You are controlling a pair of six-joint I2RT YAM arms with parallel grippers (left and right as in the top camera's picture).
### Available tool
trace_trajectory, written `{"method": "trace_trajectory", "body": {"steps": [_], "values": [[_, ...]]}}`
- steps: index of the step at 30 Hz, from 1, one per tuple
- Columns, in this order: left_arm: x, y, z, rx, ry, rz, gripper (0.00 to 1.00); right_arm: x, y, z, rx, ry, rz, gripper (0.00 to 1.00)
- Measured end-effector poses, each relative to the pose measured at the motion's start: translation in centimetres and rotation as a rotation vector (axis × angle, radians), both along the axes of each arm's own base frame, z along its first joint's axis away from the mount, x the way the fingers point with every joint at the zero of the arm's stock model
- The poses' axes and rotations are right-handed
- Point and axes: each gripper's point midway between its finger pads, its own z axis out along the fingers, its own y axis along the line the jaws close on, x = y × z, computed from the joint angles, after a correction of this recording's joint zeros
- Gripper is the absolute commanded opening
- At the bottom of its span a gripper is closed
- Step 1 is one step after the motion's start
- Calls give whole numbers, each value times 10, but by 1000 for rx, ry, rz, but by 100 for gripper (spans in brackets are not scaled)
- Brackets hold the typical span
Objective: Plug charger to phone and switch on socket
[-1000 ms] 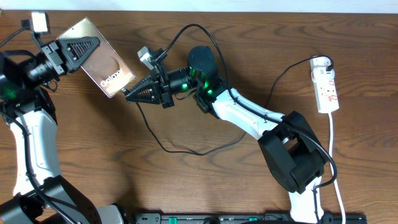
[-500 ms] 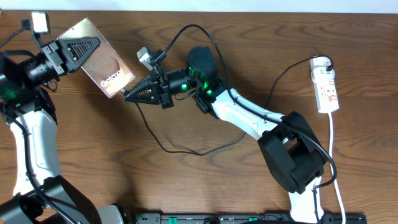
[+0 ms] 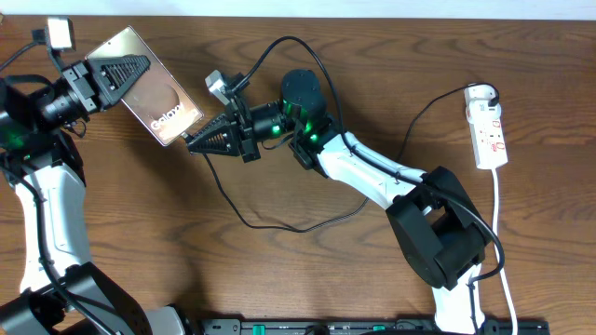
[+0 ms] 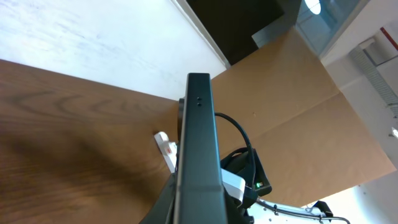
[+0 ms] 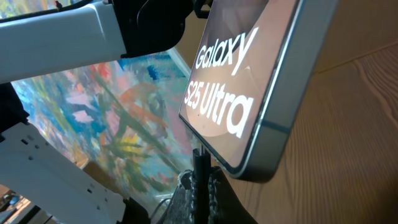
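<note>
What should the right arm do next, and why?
Probably ease the right gripper a touch forward along the plug's axis. In the right wrist view the charger tip, pinched in its shut jaws, just meets the bottom edge of the phone, which the left gripper holds. Whether the tip is seated cannot be told.

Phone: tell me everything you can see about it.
The phone is a flat rectangle with a glossy brownish face, white "Galaxy S25 Ultra" lettering and a silvery frame. The left gripper clamps its upper end, holding it tilted above the table. The charger plug, held in the right gripper, meets its bottom edge; whether it is seated cannot be told.
</note>
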Motion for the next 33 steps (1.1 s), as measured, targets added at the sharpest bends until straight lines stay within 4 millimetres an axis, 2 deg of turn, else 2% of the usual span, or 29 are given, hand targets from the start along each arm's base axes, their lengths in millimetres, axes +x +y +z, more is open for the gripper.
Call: {"method": "trace_trajectory", "body": {"steps": [33], "values": [[3,-5,1,23,-46,4,7,6,-4,0,-16,39,-11,1]]}}
